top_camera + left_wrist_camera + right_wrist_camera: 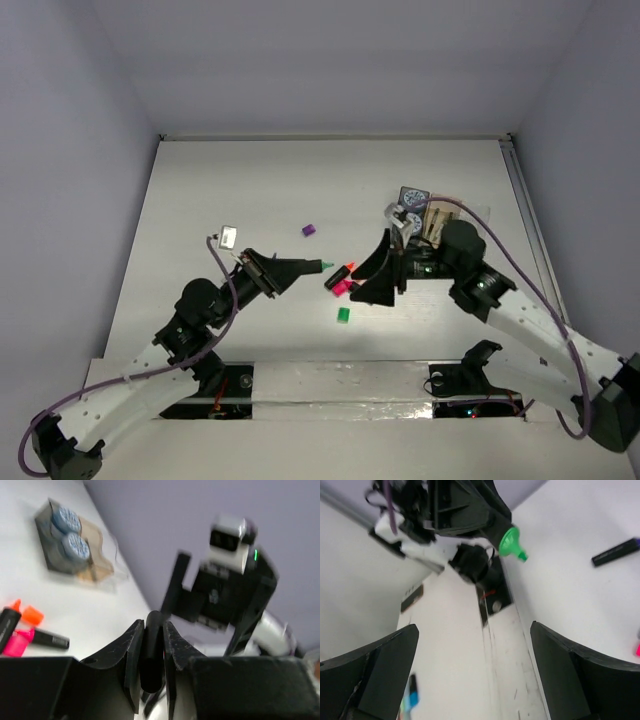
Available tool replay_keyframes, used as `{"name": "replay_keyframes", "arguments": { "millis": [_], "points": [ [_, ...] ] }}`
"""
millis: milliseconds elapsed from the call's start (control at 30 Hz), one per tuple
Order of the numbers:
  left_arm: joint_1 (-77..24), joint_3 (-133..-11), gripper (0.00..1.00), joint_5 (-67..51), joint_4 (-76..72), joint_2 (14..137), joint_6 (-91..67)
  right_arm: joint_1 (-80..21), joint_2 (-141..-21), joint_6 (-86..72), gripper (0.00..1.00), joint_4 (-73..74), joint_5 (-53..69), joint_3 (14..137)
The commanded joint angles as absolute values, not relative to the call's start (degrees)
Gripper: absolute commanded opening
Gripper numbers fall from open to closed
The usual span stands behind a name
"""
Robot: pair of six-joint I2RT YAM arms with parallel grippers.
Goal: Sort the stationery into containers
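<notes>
My left gripper (298, 267) clamped on green-tipped highlighter (318, 265), long axis pointing right toward my right gripper (372, 275), its fingers wide apart. Clear box (425, 212) lies beyond, nearer right arm. Loose green cap (343, 314) on table (220, 180).

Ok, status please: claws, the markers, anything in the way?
Left claw shut on green highlighter. Right claw open, beside orange and pink markers. No obstruction seen.

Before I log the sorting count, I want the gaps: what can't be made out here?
Top view: clear box mostly hidden behind the right arm.
Left wrist view: held marker buried inside the left gripper, colour unreadable.
Right wrist view: a pink item is cut by the right edge.
</notes>
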State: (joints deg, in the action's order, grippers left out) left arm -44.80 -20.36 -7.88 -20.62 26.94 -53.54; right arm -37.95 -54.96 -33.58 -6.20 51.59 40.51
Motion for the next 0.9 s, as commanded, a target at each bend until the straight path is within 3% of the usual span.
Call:
{"name": "replay_keyframes", "arguments": {
  "millis": [0, 67, 367, 600, 867],
  "points": [
    [-44.0, -15.5, 0.0, 8.2, -29.2, 25.0, -61.8, -38.0, -47.6, -45.8, 1.0, -26.3, 34.9, 31.7],
    [-44.0, -14.1, 0.0, 9.5, -36.1, 28.2, -63.6, -38.0, -47.5, -52.1, 1.0, -38.4, 32.8, 25.4],
    [-44.0, -10.7, 0.0, 5.1, -59.6, 40.7, -70.5, -48.2, -54.5, -51.6, 1.0, -46.4, 13.7, 24.0],
    [-44.0, -10.6, 0.0, 4.9, -61.0, 40.8, -69.9, -50.1, -61.0, -53.3, 0.95, -52.0, 4.0, 24.3],
    [-44.0, -9.1, 0.0, 3.9, -61.6, 40.6, -70.8, -51.2, -67.8, -54.5, 0.82, -59.2, 0.4, 25.8]
  ]
}}
